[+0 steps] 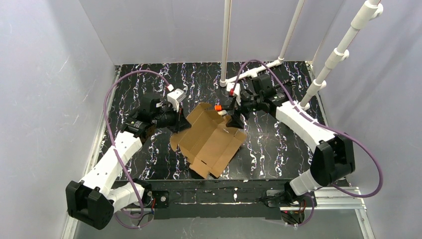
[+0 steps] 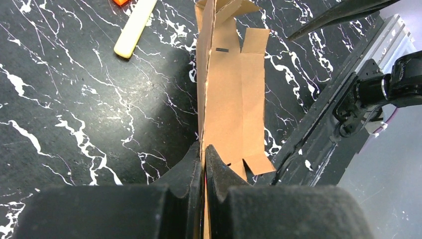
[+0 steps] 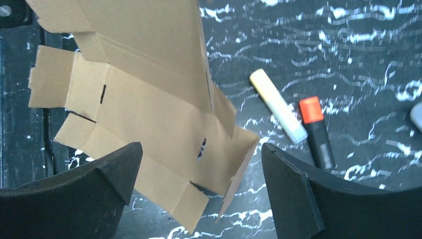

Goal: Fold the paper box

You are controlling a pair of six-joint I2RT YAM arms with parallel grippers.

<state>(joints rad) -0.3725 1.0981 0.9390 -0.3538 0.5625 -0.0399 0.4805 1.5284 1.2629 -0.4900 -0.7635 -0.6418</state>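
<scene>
The paper box (image 1: 211, 139) is a brown cardboard die-cut lying partly unfolded in the middle of the black marbled table (image 1: 278, 149), its left panel raised. My left gripper (image 1: 181, 119) is shut on the edge of that raised panel; in the left wrist view the paper box (image 2: 226, 99) stands on edge, pinched between the two black fingers (image 2: 191, 164). My right gripper (image 1: 234, 119) hovers over the box's far right corner. It is open wide, and the right wrist view shows the paper box (image 3: 149, 99) below my right gripper (image 3: 199, 152) with neither finger touching it.
A pale yellow marker (image 3: 277, 105) and an orange-capped black marker (image 3: 317, 132) lie on the table just behind the box. White poles (image 1: 226, 45) stand at the back and back right. A metal rail (image 1: 224, 196) runs along the near edge.
</scene>
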